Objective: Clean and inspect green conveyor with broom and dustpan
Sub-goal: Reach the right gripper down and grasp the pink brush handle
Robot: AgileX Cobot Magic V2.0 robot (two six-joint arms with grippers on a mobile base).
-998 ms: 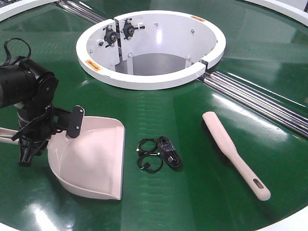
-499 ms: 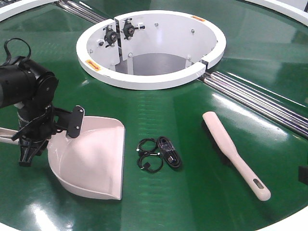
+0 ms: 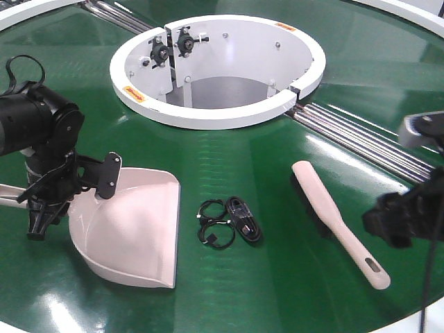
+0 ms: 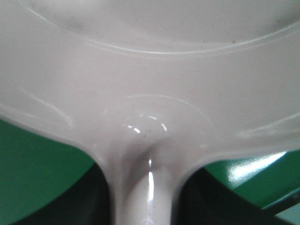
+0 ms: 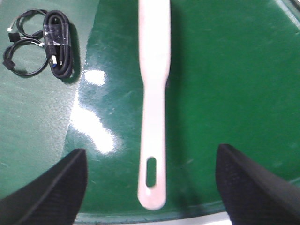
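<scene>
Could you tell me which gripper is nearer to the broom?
Right. The right gripper hovers open over the handle end of the broom; the left gripper holds the dustpan, far across the green conveyor.

On conveyor (image 3: 277, 291): dustpan (image 3: 135, 229) left, cable coils (image 3: 229, 222) centre, broom (image 3: 333, 218) right.

Left claw (image 3: 39, 211) clenched, right claw (image 5: 152, 187) spread

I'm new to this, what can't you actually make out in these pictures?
- Dustpan handle: front view, the left gripper covers most of it; left wrist view is too close and blurred, so the grip is unclear.
- Right gripper: front view, blurred, partly past the right edge.
- Black cables: front view, connectors too small to identify.
</scene>
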